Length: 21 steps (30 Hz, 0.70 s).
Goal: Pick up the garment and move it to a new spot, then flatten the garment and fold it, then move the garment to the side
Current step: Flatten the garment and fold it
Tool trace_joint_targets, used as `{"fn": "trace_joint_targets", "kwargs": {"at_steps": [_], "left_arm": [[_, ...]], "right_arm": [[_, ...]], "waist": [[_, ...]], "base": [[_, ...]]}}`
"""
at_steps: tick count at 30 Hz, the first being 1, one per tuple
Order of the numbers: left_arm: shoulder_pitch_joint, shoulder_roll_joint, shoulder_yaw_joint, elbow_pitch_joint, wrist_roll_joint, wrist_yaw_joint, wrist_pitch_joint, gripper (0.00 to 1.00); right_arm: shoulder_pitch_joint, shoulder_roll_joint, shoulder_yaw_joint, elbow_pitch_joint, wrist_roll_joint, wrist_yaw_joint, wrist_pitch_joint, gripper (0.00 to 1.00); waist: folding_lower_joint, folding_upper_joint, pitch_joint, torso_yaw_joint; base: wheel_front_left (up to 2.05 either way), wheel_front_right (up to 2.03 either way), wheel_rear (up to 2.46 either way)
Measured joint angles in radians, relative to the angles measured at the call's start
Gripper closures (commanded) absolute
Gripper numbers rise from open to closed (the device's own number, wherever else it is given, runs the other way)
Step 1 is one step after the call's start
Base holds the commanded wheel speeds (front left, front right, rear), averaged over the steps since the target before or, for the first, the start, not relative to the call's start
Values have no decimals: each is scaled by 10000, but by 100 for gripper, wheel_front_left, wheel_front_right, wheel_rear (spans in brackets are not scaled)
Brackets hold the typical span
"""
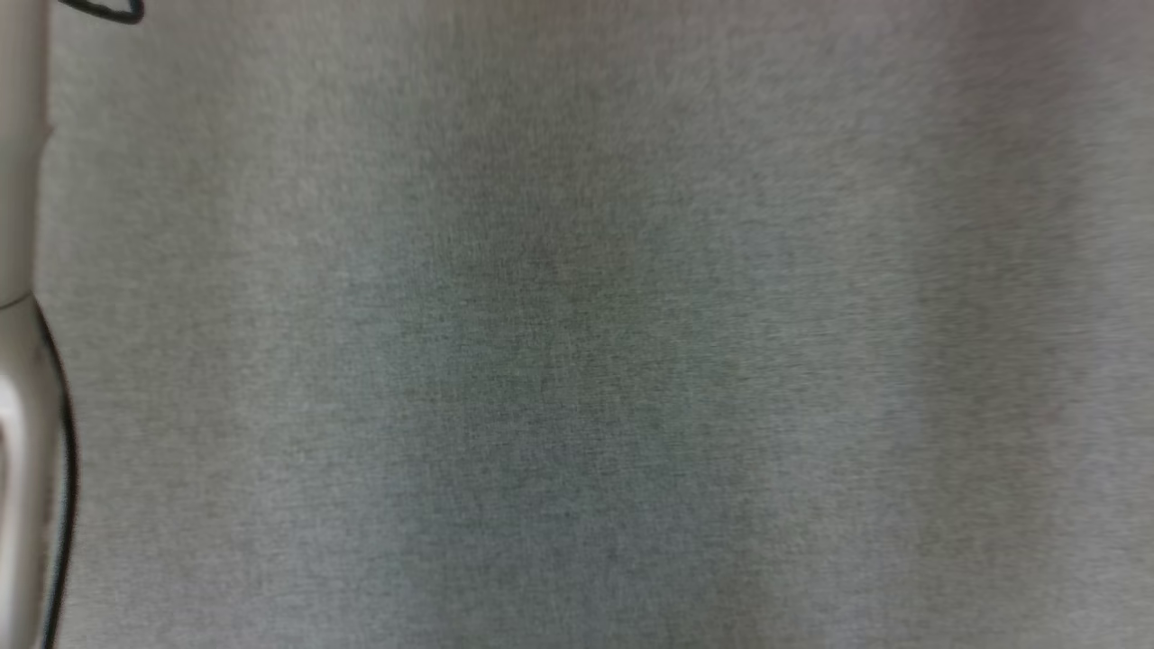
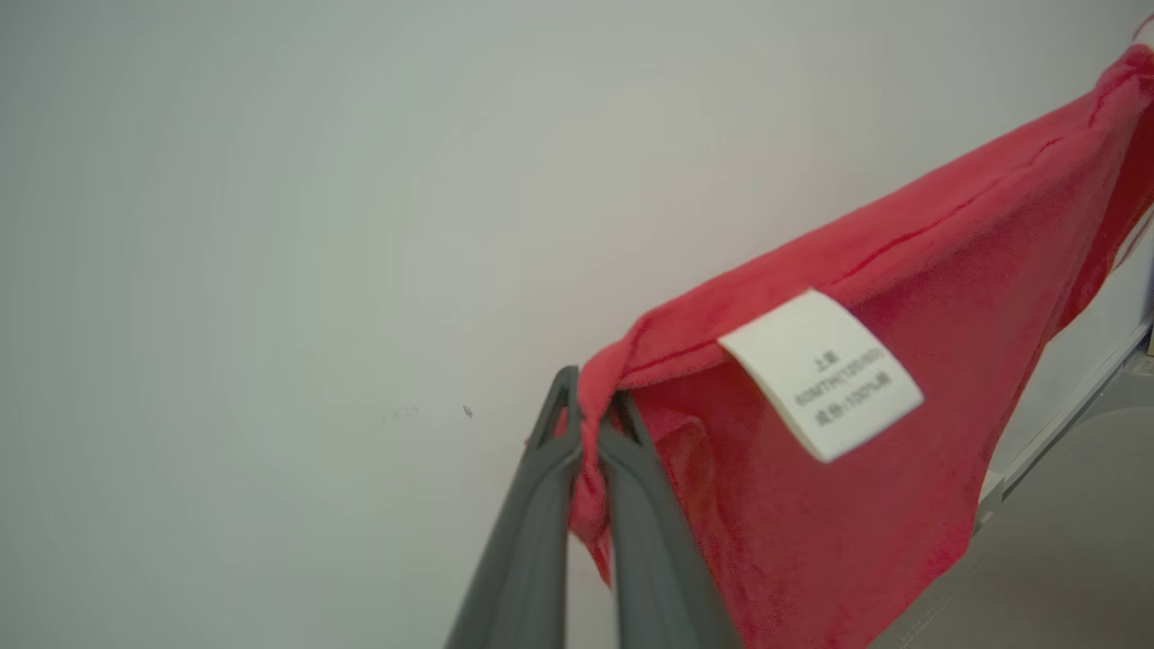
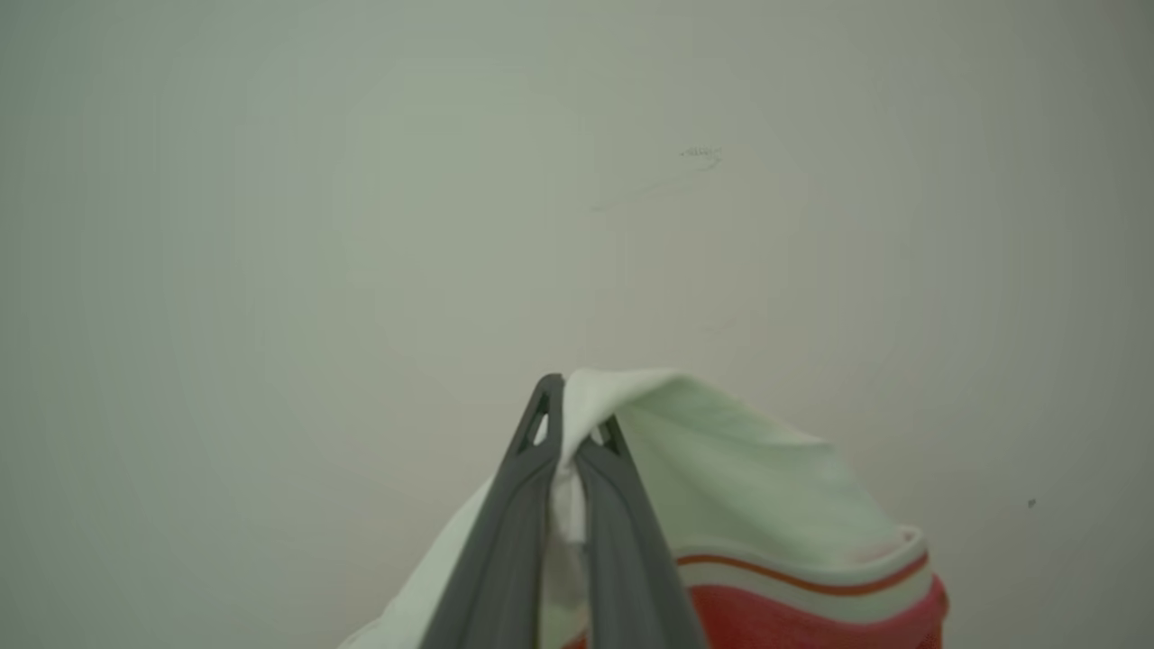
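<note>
Although little of the workspace is shown, a grey, finely textured surface (image 1: 577, 324) is seen from the head camera, with a pale forearm (image 1: 18, 180) and a black cable (image 1: 63, 469) at its left edge; whether this grey is the work surface cannot be told. Behind both wrists a plain pale wall (image 2: 270, 225) is seen.

The garment (image 2: 865, 541) is held aloft between the two arms. A red fleecy panel is stretched away from the left tool (image 2: 592, 397), and a whitish part (image 3: 766, 469), edged with an orange line and a red band, is draped beside the right tool (image 3: 579, 410).

The garment is judged to be light, soft and limp, so it can be expected to sag and fold on itself wherever it is not supported. A hem or corner, pinched through a gathered bunch of cloth, is judged the best place for it to be gripped. Two well-separated holds are needed if it is to be spread flat.

The left tool is closed, its fingers clamped on a bunched red edge. The right tool is likewise closed, clamped on a fold of the pale cloth. A white care label (image 2: 820, 374), its small print blurred but partly readable, is sewn just beneath the red hem near the left tool.
</note>
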Motion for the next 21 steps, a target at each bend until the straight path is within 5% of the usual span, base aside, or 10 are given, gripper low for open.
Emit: {"fn": "trace_joint_targets", "kwargs": {"at_steps": [4,9,21], "left_arm": [[82,-483,-209,1528,144,130,-1891,100],[2081,-581,-663,2604,125,38,-3335,100],[8465,-117,-1841,1342,-441,46,-3714,100]], "right_arm": [[779,90,301,280,472,0,-522,100],[3991,-65,1235,-796,1804,0,-754,100],[12707,-1678,2130,-3551,3266,0,-441,100]], "waist": [[0,0,579,109],[-1,0,282,140],[-12,1,-1825,185]], "base": [[0,0,0],[0,0,0],[0,0,0]]}}
